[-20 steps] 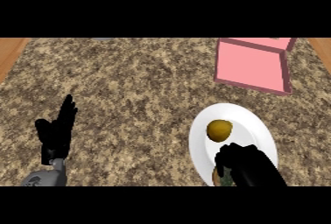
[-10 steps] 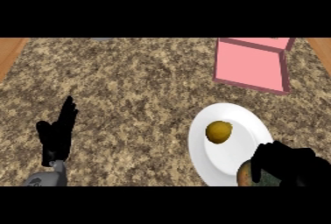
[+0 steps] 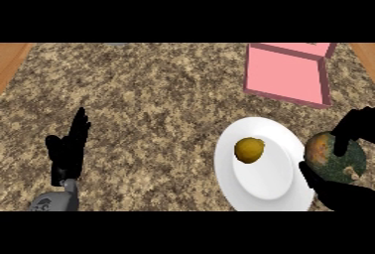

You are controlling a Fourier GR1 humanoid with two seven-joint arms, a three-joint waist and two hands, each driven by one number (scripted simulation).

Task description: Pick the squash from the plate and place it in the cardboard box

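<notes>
Since the earlier frames the right hand (image 3: 350, 163) has travelled from the near edge of the plate (image 3: 282, 193) out past its right rim, and it now carries a mottled green and orange squash (image 3: 338, 159), with fingers curled over the top of the fruit and the thumb side showing below it. The squash lies just beyond the plate's right rim; whether it is lifted clear of the speckled bench (image 3: 154, 104) or touching it cannot be told from this steep view, though it appears raised. A small yellow-brown fruit (image 3: 250, 150) remains on the plate, left of centre and apart from the hand. The pink cardboard box (image 3: 289, 74) stands open at the far right of the bench, well apart from the squash and further from the robot than the plate. The pick therefore looks accomplished, and what remains, by this reading, is the carry away from the robot and slightly leftward to bring the squash over the box opening before release. The left hand (image 3: 70, 149) rests at the lower left, fingers straight and upright, holding nothing
</notes>
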